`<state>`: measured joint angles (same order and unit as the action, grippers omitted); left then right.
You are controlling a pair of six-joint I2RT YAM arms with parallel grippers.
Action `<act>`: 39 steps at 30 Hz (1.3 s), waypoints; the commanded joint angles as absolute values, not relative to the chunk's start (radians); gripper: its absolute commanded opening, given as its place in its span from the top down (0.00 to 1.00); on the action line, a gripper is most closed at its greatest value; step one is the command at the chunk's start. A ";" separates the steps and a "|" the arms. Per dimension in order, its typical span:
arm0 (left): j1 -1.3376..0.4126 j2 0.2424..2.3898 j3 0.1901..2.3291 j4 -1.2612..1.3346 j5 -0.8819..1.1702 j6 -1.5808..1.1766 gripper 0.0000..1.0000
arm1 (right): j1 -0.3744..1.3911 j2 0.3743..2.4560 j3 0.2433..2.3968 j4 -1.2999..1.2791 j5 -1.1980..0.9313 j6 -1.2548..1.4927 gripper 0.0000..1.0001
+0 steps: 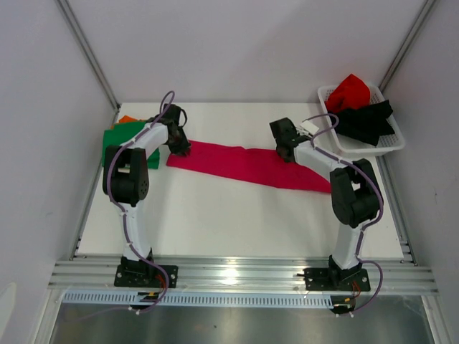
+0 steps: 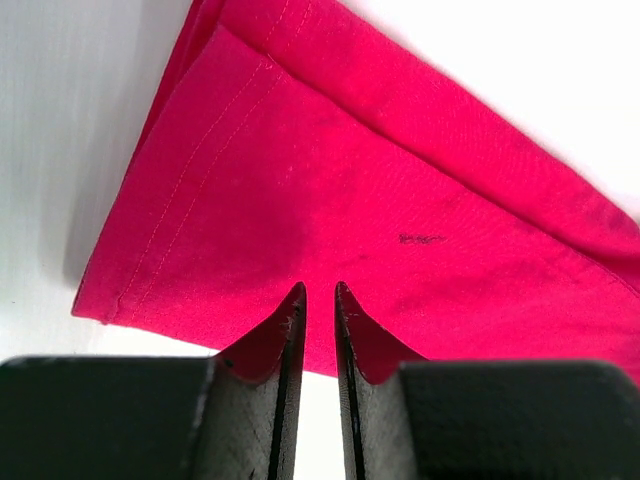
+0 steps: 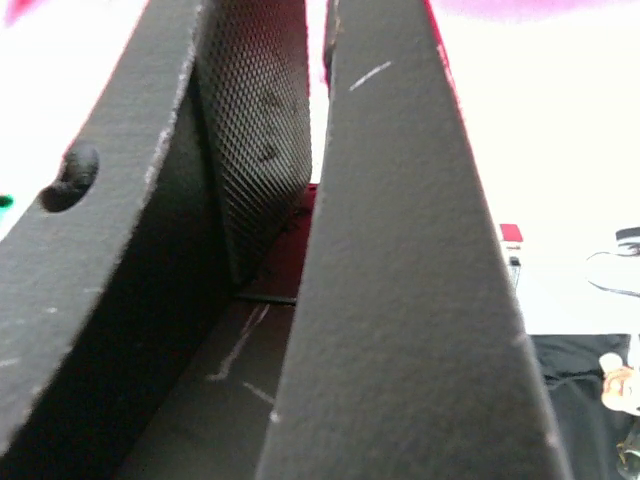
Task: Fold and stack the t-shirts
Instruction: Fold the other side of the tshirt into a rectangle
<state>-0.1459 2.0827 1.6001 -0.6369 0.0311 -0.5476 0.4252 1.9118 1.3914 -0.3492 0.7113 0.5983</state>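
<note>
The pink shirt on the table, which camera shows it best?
The top view: it shows the whole pink shirt as a long folded strip. The left wrist view shows only one end, close up. The right wrist view shows mere slivers of pink at its top edge.

White lattice basket (image 1: 387, 145) — far right corner, on white table (image 1: 229, 215)

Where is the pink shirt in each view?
Top external: pink shirt, a long strip across mid-table, slanting down to the right.
Left wrist: the shirt fills most of the frame, from top left to right edge.
Right wrist: only a dark red sliver near centre, plus a pink blur along the top edge.
Shared landmark: the white table, showing beside the shirt in all three views.
</note>
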 commanded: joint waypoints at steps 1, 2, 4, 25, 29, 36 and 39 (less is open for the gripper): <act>-0.152 2.051 1.598 -0.615 0.043 -0.522 0.80 | 0.445 1.871 1.329 -0.393 0.724 0.684 0.77; -0.152 2.051 1.600 -0.617 0.044 -0.523 0.80 | 0.448 1.876 1.325 -0.391 0.723 0.684 0.77; -0.152 2.051 1.600 -0.617 0.044 -0.523 0.80 | 0.454 1.894 1.324 -0.400 0.723 0.689 0.77; -0.152 2.048 1.595 -0.612 0.048 -0.518 0.80 | 0.393 2.062 1.385 -0.327 0.741 0.632 0.78; -0.152 2.048 1.594 -0.614 0.048 -0.520 0.80 | 0.387 2.078 1.405 -0.316 0.736 0.617 0.78; -0.152 2.048 1.595 -0.612 0.048 -0.519 0.80 | 0.380 2.115 1.474 -0.295 0.739 0.566 0.77; -0.152 2.048 1.595 -0.612 0.048 -0.518 0.80 | 0.377 2.123 1.496 -0.239 0.732 0.514 0.77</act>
<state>-0.1459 2.0827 1.5990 -0.6296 0.0341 -0.5400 0.3847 2.1094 1.4425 -0.3088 0.7181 0.5785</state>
